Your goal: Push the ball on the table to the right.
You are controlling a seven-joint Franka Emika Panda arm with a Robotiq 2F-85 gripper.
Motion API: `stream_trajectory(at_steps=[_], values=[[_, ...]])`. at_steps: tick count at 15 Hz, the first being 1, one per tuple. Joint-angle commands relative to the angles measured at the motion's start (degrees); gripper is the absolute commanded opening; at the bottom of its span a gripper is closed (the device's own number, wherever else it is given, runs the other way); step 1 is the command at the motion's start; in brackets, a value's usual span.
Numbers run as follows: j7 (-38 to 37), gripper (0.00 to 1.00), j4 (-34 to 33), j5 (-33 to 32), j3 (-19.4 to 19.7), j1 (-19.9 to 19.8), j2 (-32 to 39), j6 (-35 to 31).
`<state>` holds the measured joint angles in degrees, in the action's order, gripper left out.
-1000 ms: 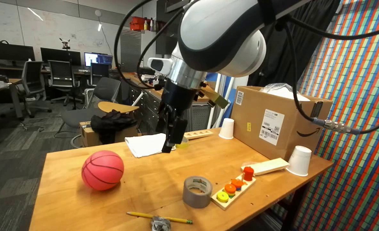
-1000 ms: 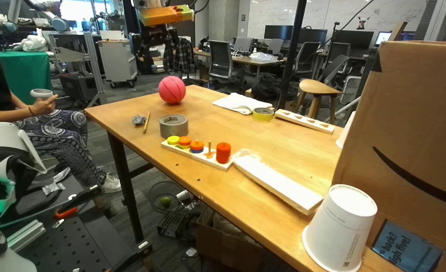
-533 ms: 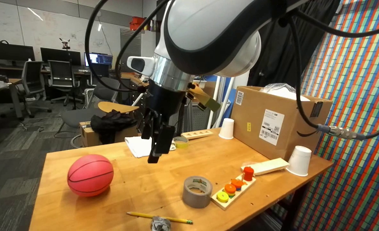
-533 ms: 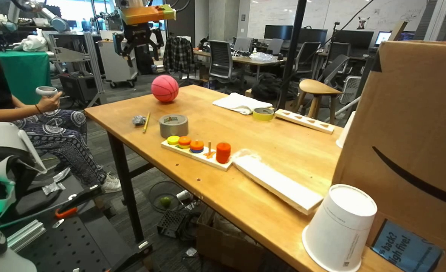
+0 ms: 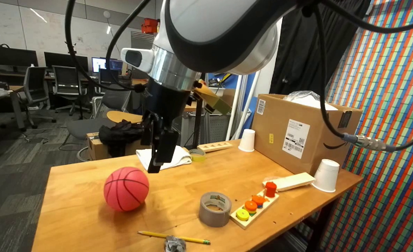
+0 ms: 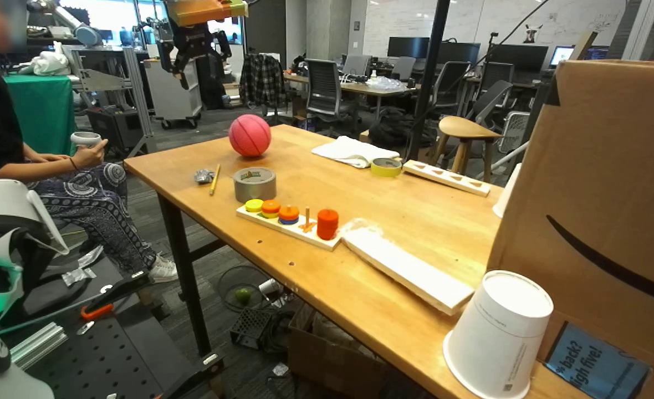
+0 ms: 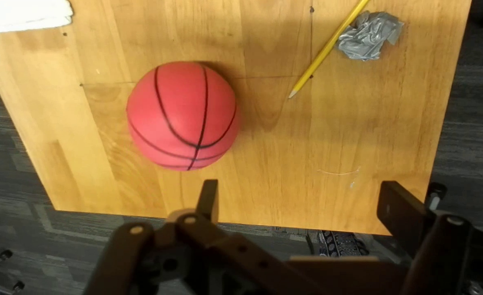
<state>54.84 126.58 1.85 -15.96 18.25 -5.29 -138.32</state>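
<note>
The ball is a pink-red basketball with black lines. It rests on the wooden table near one end, in both exterior views. In the wrist view the ball lies left of centre, ahead of the left finger. My gripper is open, with its fingers wide apart and nothing between them. In an exterior view the gripper hangs above the table, just up and right of the ball. It also shows raised in an exterior view, apart from the ball.
A tape roll, pencil, crumpled foil and peg toy lie on the table. A white cloth and yellow tape lie farther back. Cups and a cardboard box stand at the far end.
In an exterior view the ball rolls left, then back right past its earlier place. My gripper moves left, dipping and then rising slightly.
</note>
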Motion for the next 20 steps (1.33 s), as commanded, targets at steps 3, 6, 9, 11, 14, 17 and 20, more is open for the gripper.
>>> stream_trajectory(at_steps=[3,6,9,11,14,17,20], values=[[-1.6,1.0,-7.6,-2.6,-0.23,-0.29,6.25,2.23],[-1.96,1.0,-12.96,-2.82,-0.67,-0.35,11.65,4.31],[-1.79,1.0,-18.79,-2.94,-0.81,-0.63,17.41,6.62],[-1.23,1.0,-22.83,-2.73,-0.73,-1.05,21.64,8.18],[-0.82,1.0,-26.22,-2.01,-0.46,-2.33,26.84,10.61],[-0.16,1.0,-26.12,-0.99,-0.99,-3.76,29.29,12.01],[0.3,1.0,-27.62,-0.84,-1.72,-4.21,31.45,12.43]])
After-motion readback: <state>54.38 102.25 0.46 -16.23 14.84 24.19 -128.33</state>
